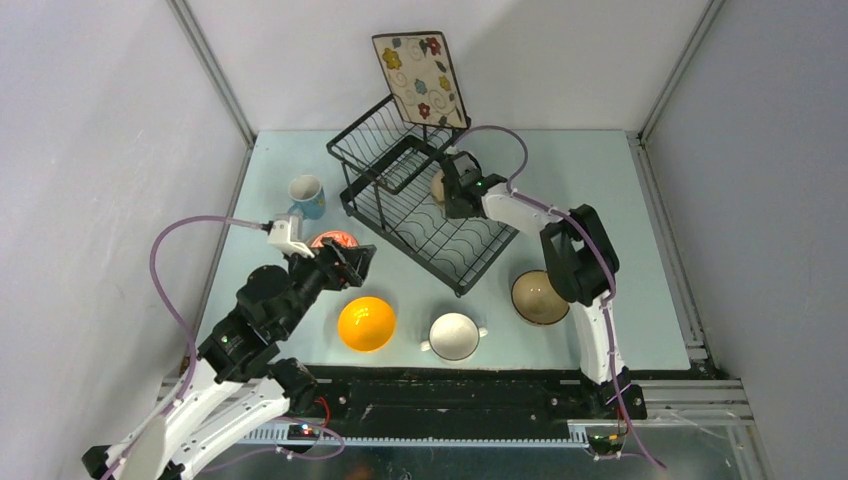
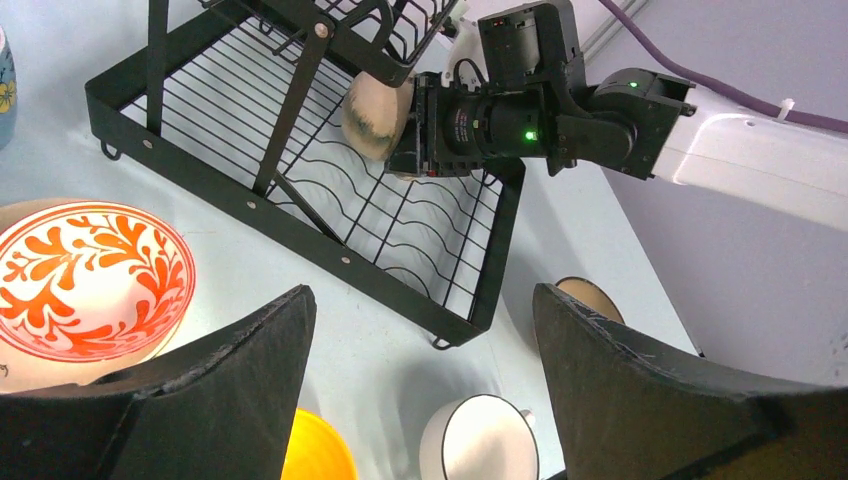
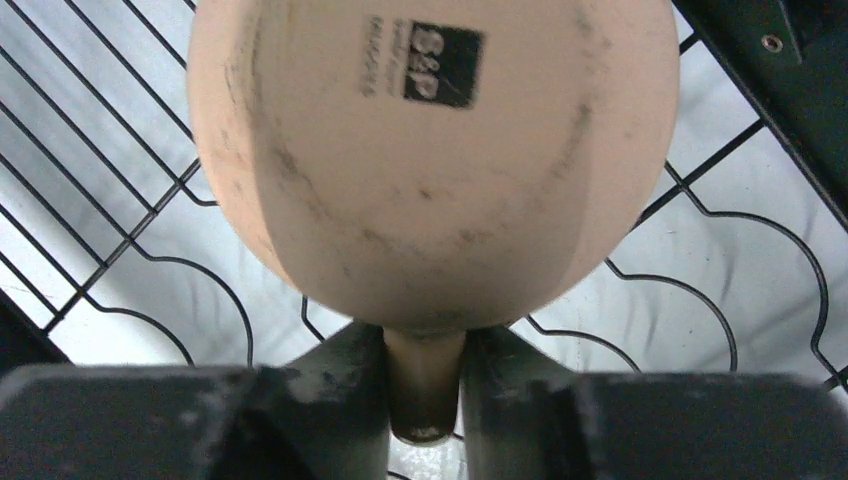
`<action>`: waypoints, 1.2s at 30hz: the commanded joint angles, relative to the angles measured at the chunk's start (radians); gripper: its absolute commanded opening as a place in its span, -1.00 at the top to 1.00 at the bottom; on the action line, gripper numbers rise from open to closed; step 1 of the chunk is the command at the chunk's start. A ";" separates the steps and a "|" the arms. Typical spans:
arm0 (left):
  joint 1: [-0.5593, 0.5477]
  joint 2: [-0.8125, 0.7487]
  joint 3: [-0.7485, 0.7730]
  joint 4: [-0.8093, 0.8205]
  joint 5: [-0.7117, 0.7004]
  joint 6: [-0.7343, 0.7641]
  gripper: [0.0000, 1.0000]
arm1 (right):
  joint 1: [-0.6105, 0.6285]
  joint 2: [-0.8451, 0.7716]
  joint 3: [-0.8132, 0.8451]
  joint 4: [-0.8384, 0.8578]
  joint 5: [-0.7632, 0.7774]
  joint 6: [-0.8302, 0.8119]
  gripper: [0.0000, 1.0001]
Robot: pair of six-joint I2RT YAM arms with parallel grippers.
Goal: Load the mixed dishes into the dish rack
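Checking surface first: pale blue table (image 1: 605,165), plain grey walls (image 1: 100,100) on three sides, metal frame posts (image 1: 215,70) in the far corners. What's on it? (K)

Rack (image 1: 430,215) sits mid-table, turned at an angle. Square plate (image 1: 420,78) stands leaning in its raised basket. Blue mug (image 1: 306,195) is on the table just left of the rack. Red bowl (image 2: 85,275) is nearer, partly under the left arm. Orange bowl (image 1: 366,323), white bowl (image 1: 454,336) and tan bowl (image 1: 540,297) lie along the near side, all on the table. (R)

Grippers? (K)

Right gripper (image 3: 425,370) is pinched tight on the handle of the beige mug (image 3: 430,150). Mug is on its side over the rack's flat wavy-wire tray, base toward the wrist camera. Touching the wire or not: can't tell. Left gripper (image 2: 422,300) is spread wide with nothing in it, hovering above the table between red bowl and rack. (R)

Any writing? (K)

Black label (image 3: 440,62) on the mug base reads "S&P". Smaller print beside it is too blurred to read. (R)
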 commanded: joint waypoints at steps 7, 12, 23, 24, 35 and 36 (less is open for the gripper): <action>0.005 -0.004 -0.002 -0.007 -0.012 0.006 -0.72 | -0.001 -0.060 0.009 0.109 0.035 0.023 -0.34; 0.005 0.005 -0.005 0.004 -0.001 0.002 -0.71 | -0.007 -0.184 -0.157 0.228 0.013 0.024 -0.42; 0.006 0.005 -0.006 0.000 0.000 0.009 -0.72 | -0.061 -0.411 -0.434 0.381 0.134 0.087 -0.19; 0.005 0.004 -0.007 0.000 -0.001 0.009 -0.72 | -0.070 -0.420 -0.454 0.384 0.137 0.102 -0.07; 0.005 -0.004 -0.011 -0.004 -0.007 0.014 -0.71 | -0.126 -0.318 -0.422 0.283 0.343 0.411 0.90; 0.006 -0.006 -0.011 -0.004 -0.007 0.015 -0.71 | -0.124 -0.304 -0.408 0.282 0.334 0.439 0.92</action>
